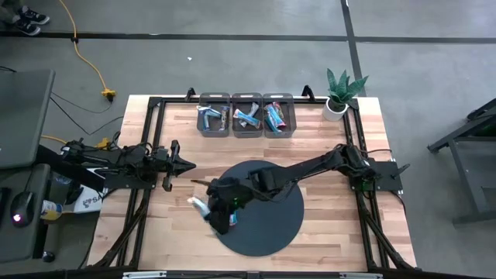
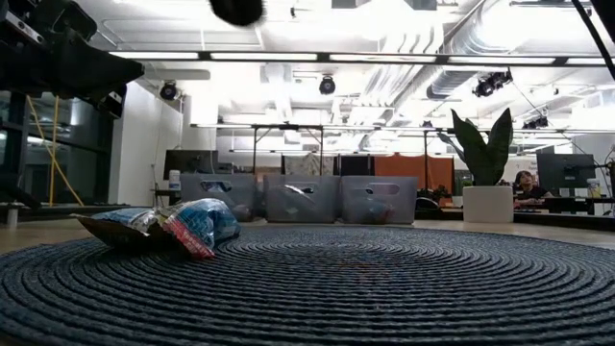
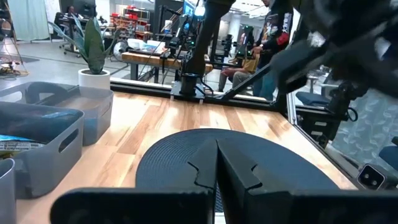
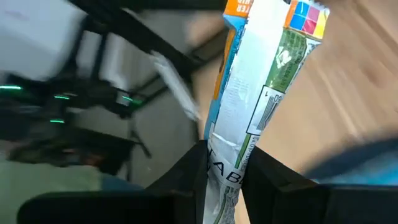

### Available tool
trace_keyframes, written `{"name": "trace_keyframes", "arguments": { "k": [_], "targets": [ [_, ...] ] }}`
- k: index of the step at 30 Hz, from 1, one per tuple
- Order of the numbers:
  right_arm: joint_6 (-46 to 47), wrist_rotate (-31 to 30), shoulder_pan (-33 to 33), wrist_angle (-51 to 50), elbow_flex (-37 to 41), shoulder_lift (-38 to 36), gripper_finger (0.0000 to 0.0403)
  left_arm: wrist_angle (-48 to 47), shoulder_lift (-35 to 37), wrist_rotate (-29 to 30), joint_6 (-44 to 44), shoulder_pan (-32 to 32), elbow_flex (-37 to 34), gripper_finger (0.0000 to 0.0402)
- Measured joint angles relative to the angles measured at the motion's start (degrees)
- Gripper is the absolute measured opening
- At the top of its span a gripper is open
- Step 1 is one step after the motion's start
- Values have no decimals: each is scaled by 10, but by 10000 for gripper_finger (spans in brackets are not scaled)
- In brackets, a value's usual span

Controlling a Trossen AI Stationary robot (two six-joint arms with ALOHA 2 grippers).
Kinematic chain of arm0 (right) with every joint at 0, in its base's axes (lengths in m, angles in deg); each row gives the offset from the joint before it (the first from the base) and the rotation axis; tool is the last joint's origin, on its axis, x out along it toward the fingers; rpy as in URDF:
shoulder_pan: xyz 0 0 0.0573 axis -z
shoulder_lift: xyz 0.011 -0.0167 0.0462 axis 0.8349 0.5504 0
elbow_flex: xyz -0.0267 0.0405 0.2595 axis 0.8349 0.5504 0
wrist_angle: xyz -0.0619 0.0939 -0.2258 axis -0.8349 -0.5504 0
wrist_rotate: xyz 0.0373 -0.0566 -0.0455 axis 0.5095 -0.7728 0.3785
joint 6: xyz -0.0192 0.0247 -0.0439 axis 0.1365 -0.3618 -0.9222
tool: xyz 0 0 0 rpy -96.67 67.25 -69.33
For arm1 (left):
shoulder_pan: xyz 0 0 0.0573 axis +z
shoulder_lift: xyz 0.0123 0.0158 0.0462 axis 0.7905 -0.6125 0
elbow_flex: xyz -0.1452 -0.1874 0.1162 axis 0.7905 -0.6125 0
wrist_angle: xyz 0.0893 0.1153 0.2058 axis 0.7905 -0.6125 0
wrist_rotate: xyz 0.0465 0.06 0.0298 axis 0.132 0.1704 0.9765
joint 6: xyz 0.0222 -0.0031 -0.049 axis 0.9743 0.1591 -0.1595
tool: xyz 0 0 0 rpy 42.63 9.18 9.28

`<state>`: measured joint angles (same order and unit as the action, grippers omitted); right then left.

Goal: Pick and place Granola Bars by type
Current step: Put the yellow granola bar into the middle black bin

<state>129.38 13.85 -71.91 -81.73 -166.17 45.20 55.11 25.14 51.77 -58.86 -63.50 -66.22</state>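
We saw the right pincer (image 4: pixel 225 163) pinching 1 granola bar (image 4: pixel 261 93): white-blue wrapper, green print, orange end.

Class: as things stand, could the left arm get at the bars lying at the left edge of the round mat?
Probably yes. The left gripper hovers beside the mat, near those bars, with bare table between.

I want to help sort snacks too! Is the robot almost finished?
Partly. Done: the three gray bins already hold bars. In hand: the right gripper is shut on a granola bar above the mat's edge. Left: a small pile of bars on the round dark mat. The left gripper waits, shut.
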Motion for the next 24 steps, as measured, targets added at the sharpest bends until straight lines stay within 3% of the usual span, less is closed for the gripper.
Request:
{"name": "trace_keyframes", "arguments": {
  "k": [13,24],
  "targets": [
    [-61,47,39,295,0,0,68,0,0,0,0,0,0,1],
    [-76,80,70,416,-1,0,68,0,0,0,0,0,0,1]
  ]
}}
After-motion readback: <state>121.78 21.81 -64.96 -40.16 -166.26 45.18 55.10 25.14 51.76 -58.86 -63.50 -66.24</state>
